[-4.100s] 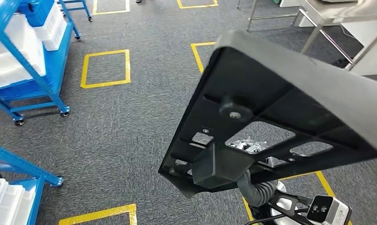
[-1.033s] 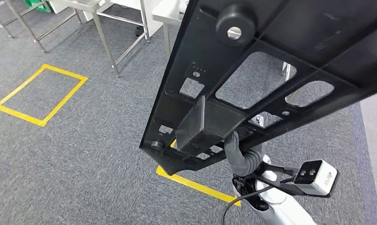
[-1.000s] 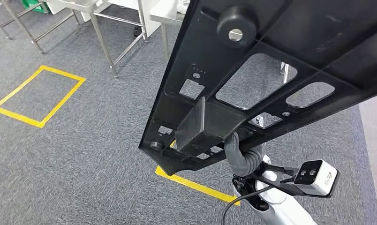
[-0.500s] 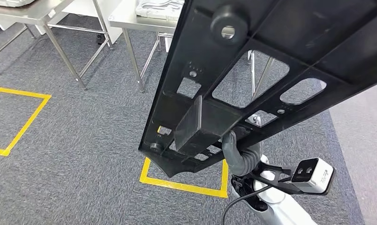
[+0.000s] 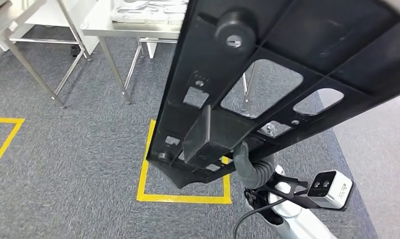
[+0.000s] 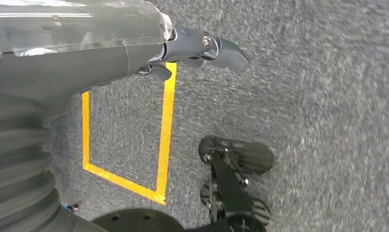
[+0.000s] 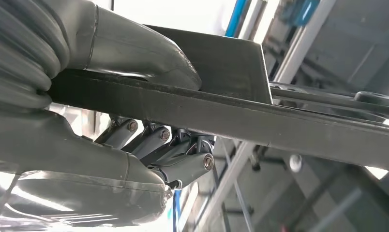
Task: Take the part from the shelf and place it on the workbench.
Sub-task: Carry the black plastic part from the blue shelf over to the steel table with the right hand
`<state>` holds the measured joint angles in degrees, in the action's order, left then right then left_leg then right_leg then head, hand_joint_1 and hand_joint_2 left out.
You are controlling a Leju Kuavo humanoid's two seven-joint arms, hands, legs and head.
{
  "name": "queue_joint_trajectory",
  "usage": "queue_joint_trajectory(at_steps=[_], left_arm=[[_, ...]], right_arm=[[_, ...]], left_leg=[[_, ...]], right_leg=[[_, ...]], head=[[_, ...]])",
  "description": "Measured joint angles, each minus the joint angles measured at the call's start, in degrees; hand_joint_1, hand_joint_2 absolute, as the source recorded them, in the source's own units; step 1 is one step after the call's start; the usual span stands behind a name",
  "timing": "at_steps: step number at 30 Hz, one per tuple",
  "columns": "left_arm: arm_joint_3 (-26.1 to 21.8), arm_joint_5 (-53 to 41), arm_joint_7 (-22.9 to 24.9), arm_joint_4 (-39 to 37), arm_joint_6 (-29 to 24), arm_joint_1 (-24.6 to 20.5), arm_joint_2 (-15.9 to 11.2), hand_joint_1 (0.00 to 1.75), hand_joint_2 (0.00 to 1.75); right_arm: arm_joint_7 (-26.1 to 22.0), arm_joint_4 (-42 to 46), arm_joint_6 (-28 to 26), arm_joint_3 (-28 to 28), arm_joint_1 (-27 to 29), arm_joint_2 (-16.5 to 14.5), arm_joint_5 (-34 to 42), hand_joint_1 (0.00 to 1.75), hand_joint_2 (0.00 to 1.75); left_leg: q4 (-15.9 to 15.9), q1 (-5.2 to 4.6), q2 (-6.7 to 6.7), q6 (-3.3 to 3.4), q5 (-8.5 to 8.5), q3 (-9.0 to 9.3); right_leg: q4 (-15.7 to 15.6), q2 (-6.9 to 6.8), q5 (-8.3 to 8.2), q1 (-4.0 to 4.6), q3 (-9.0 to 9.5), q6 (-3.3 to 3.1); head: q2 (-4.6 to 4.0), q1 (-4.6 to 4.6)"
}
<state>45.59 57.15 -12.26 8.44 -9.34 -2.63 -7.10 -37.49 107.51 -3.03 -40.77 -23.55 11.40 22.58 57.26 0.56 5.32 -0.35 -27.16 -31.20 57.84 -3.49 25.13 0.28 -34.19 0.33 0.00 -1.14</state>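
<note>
Part (image 5: 287, 59): black moulded plastic panel, ribbed, pierced with rounded and square cut-outs, carrying a round boss and a boxy block; held aloft and tilted in the head view, above grey carpet (image 5: 63, 164) marked with a yellow tape square (image 5: 183, 198), steel-legged workbench (image 5: 133, 20) beyond with pale moulded pieces on top. Gripped from beneath by right hand (image 5: 245, 162), grey ribbed cover showing under the panel's lower edge. From the left wrist: left hand (image 6: 202, 46) hanging over coarse carpet and yellow tape, dark fingers stretched out, holding nothing. From the right wrist: thick grey thumb pressed over one face of the flat matte edge, dark metal-pinned fingers (image 7: 183, 164) clamped against the other.
</note>
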Motion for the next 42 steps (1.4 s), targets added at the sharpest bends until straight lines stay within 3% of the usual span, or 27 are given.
queue_joint_trajectory(at_steps=[2, 4, 6, 7, 8, 9, 10, 12, 13, 14, 17, 19, 22, 23, 24, 25, 27, 29, 32, 34, 36, 38, 39, 40, 42], left_arm=[[0.00, 0.06, -0.03, 0.00, 0.50, -0.12, -0.06, 0.00, 1.75], [0.00, 0.16, -0.03, 0.00, 0.86, -0.08, -0.18, 0.00, 1.75], [0.00, 0.26, -0.02, 0.00, 0.98, 0.22, -0.35, 0.00, 1.75], [0.00, 0.31, -0.02, 0.00, 1.01, 0.43, -0.42, 0.00, 1.75], [0.00, 0.36, -0.02, 0.00, 1.02, 0.63, -0.45, 0.00, 1.75], [0.00, 0.41, -0.03, 0.00, 1.03, 0.78, -0.49, 0.00, 1.75], [0.00, 0.50, -0.08, 0.00, 1.01, 0.87, -0.49, 0.00, 1.75], [-0.01, 0.86, -0.34, 0.00, 0.91, 0.93, -0.50, 0.00, 1.75], [-0.02, 1.09, -0.55, -0.01, 0.83, 0.91, -0.50, 0.00, 1.75], [-0.03, 1.37, -0.74, -0.01, 0.70, 0.90, -0.49, 0.00, 1.75], [-0.11, 2.01, -1.12, -0.01, 0.16, 1.03, -0.28, 0.00, 1.75], [-0.16, 2.31, -1.38, -0.02, -0.11, 1.18, -0.05, 0.00, 1.75], [-0.21, 2.48, -1.69, -0.02, -0.22, 1.29, 0.10, 0.00, 1.75], [-0.21, 2.50, -1.72, -0.02, -0.15, 1.33, 0.13, 0.00, 1.75], [-0.22, 2.51, -1.73, -0.02, -0.03, 1.40, 0.14, 0.00, 1.75], [-0.22, 2.52, -1.75, -0.02, 0.12, 1.47, 0.14, 0.00, 1.75], [-0.22, 2.57, -1.84, -0.02, 0.32, 1.57, 0.20, 0.00, 1.75], [-0.22, 2.74, -1.98, -0.03, 0.39, 1.56, 0.29, 0.00, 1.75], [-0.22, 2.97, -2.13, -0.04, 0.45, 1.50, 0.41, 0.00, 1.75], [-0.22, 3.02, -2.20, -0.04, 0.48, 1.46, 0.46, 0.00, 1.75], [-0.22, 3.03, -2.24, -0.05, 0.50, 1.42, 0.47, 0.00, 1.75], [-0.22, 3.07, -2.26, -0.06, 0.45, 1.56, 0.49, 0.00, 1.75], [-0.22, 3.13, -2.27, -0.07, 0.43, 1.70, 0.49, 0.00, 1.75], [-0.22, 3.22, -2.28, -0.07, 0.42, 1.84, 0.50, 0.00, 1.75], [-0.22, 3.36, -2.33, -0.08, 0.58, 2.06, 0.46, 0.00, 1.75]], right_arm=[[-0.43, 0.04, -0.30, 0.09, 0.11, 0.47, -0.24, 1.75, 1.75], [-1.06, 0.03, -0.23, 0.14, 0.20, 0.97, -0.38, 1.75, 1.75], [-1.58, -0.02, 0.00, 0.11, 0.43, 1.33, -0.44, 1.75, 1.75], [-1.73, -0.06, 0.12, 0.08, 0.62, 1.49, -0.48, 1.75, 1.75], [-1.80, -0.11, 0.23, 0.04, 0.85, 1.67, -0.55, 1.75, 1.75], [-1.82, -0.16, 0.35, 0.01, 1.09, 1.83, -0.66, 1.75, 1.75], [-1.85, -0.19, 0.54, -0.02, 1.33, 1.95, -0.84, 1.75, 1.75], [-1.87, -0.22, 1.33, -0.01, 1.79, 2.04, -1.43, 1.75, 1.75], [-1.87, -0.22, 2.03, 0.09, 2.13, 2.05, -1.92, 1.75, 1.75], [-1.88, -0.23, 2.94, 0.29, 2.62, 2.03, -2.54, 1.75, 1.75], [-1.89, -0.24, 6.31, 1.47, 5.18, 1.90, -4.66, 1.75, 1.75], [-1.90, -0.25, 8.69, 2.66, 6.71, 1.62, -5.73, 1.75, 1.75], [-1.90, -0.48, 11.00, 4.43, 7.96, 1.15, -6.27, 1.75, 1.75], [-1.90, -0.63, 11.36, 4.85, 8.24, 1.08, -6.21, 1.75, 1.75], [-1.90, -0.80, 11.59, 5.21, 8.44, 1.05, -6.14, 1.75, 1.75], [-1.90, -0.93, 11.73, 5.53, 8.57, 1.04, -6.09, 1.75, 1.75], [-1.90, -1.07, 11.88, 6.12, 8.72, 1.01, -6.15, 1.75, 1.75], [-1.90, -1.11, 12.15, 6.47, 8.87, 0.90, -6.32, 1.75, 1.75], [-1.90, -1.23, 12.58, 6.70, 9.13, 0.56, -6.38, 1.75, 1.75], [-1.90, -1.32, 12.65, 6.84, 9.08, 0.25, -6.37, 1.75, 1.75], [-1.90, -1.41, 12.67, 6.96, 8.98, -0.12, -6.36, 1.75, 1.75], [-1.90, -1.54, 12.70, 7.03, 9.24, -0.37, -6.52, 1.75, 1.75], [-1.90, -1.58, 12.74, 7.10, 9.52, -0.48, -6.76, 1.75, 1.75], [-1.90, -1.61, 12.68, 7.20, 9.79, -0.62, -7.01, 1.75, 1.75], [-1.90, -1.77, 11.82, 7.28, 9.61, -0.88, -7.25, 1.75, 1.75]], left_leg=[[0.01, 0.08, 0.24, -0.70, -0.35, 0.35], [2.63, 0.28, -1.71, -1.19, -2.26, -0.57], [9.75, 0.44, -4.04, -1.38, -5.88, -3.96], [13.59, 0.46, -4.50, -1.43, -7.27, -5.95], [15.94, 0.45, -4.69, -1.45, -7.64, -7.31], [16.13, 0.46, -4.77, -1.40, -6.81, -7.71], [14.04, 0.46, -4.78, -1.28, -4.95, -7.01], [6.32, 0.36, -4.90, -0.82, -0.75, -3.81], [3.20, 0.25, -4.97, -0.51, 0.33, -2.48], [1.28, 0.12, -5.04, -0.18, 0.69, -1.69], [0.04, 0.12, -5.11, 0.97, 0.35, -1.00], [-0.19, 0.29, -5.11, 1.64, 0.23, -0.20], [-0.23, 0.27, -5.07, 2.03, -0.16, 0.28], [-0.21, 0.24, -5.06, 2.01, -0.36, 0.43], [-0.20, 0.23, -5.06, 1.94, -0.62, 0.69], [-0.20, 0.23, -5.07, 1.83, -0.94, 1.12], [-0.25, 0.24, -5.07, 1.52, -1.76, 2.22], [-0.38, 0.20, -5.02, 0.99, -2.45, 2.99], [0.02, 0.09, -4.79, -0.09, -2.86, 3.77], [2.56, 0.15, -4.78, -0.50, -3.33, 3.14], [8.60, 0.27, -4.87, -0.82, -5.35, -0.23], [15.14, 0.30, -4.89, -1.10, -7.92, -5.03], [16.53, 0.30, -4.89, -1.17, -8.20, -6.72], [15.90, 0.30, -4.89, -1.16, -7.33, -7.45], [9.55, 0.24, -4.89, -0.82, -2.49, -6.41]], right_leg=[[-0.36, 1.00, -0.13, -0.16, 0.13, -0.68], [-0.88, 1.69, -0.34, -0.49, 0.47, -1.33], [-0.98, 2.31, -0.32, -0.51, 0.58, -1.73], [-0.93, 2.67, -0.26, -0.45, 0.58, -1.85], [-0.86, 3.06, -0.18, -0.38, 0.63, -1.91], [-0.77, 3.43, -0.07, -0.34, 0.71, -1.93], [-0.68, 3.77, 0.08, -0.31, 0.87, -1.90], [-0.46, 4.29, 0.52, -0.22, 1.22, -1.63], [-0.37, 4.48, 0.74, -0.15, 1.30, -1.40], [-0.34, 4.61, 0.90, -0.09, 1.33, -1.12], [0.36, 4.62, 0.74, -0.08, 1.37, -0.03], [2.84, 4.36, 1.98, -0.22, 0.43, 0.65], [12.45, 4.07, 6.45, -0.61, -5.14, 1.44], [15.08, 4.02, 7.15, -0.73, -6.97, 1.59], [15.90, 3.95, 6.77, -0.83, -7.92, 1.64], [14.47, 3.86, 5.18, -0.91, -7.69, 1.57], [7.08, 3.55, 0.41, -0.91, -4.64, 1.22], [1.58, 3.11, -0.93, -0.46, -2.30, 0.53], [0.29, 3.15, -0.24, -0.18, -1.30, -0.85], [-0.14, 3.36, 0.11, -0.38, 0.01, -1.61], [-0.34, 3.39, 0.87, -0.37, 1.14, -2.22], [-0.33, 3.56, 1.77, -0.22, 2.06, -2.48], [-0.33, 3.70, 2.28, -0.15, 2.65, -2.48], [-0.32, 3.84, 2.82, -0.08, 3.36, -2.44], [-0.34, 4.01, 4.02, 0.00, 4.94, -2.28]], head=[[0.00, 0.00], [0.00, 0.00], [0.00, -0.01], [0.00, -0.01], [0.00, -0.01], [0.00, -0.01], [0.00, -0.01], [0.00, -0.01], [0.00, -0.01], [0.00, 0.00], [0.00, 0.00], [0.00, 0.00], [0.00, 0.00], [0.00, 0.00], [0.00, 0.00], [0.00, 0.00], [0.00, 0.00], [0.00, 0.01], [0.00, 0.00], [0.00, -0.01], [0.00, -0.02], [0.00, -0.02], [0.00, -0.02], [0.00, -0.02], [0.00, -0.02]])
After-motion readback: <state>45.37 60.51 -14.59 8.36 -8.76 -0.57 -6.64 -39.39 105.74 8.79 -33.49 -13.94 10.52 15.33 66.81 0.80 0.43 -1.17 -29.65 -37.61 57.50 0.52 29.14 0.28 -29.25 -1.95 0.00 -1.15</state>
